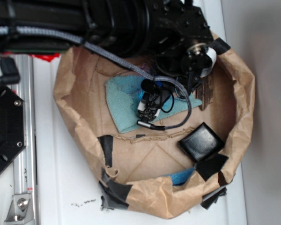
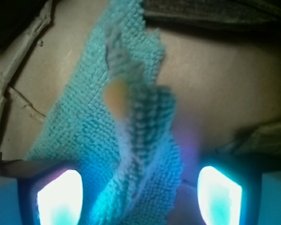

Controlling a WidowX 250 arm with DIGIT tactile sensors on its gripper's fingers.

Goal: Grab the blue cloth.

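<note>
Glowing fingers (image 2: 59, 197) fill bottom of wrist view, spread apart, raised fold of blue cloth (image 2: 126, 140) rising between them (contact not clear). Yellowish spot (image 2: 116, 93) sits on fold's crest. Exterior view: cloth lies on floor of crumpled brown paper bag (image 1: 84, 136) on white table (image 1: 56, 197), gripper (image 1: 152, 105) directly above it; black square block (image 1: 201, 140) nearby.

Soft daylight outside; wrist view blurred, glaring.
</note>
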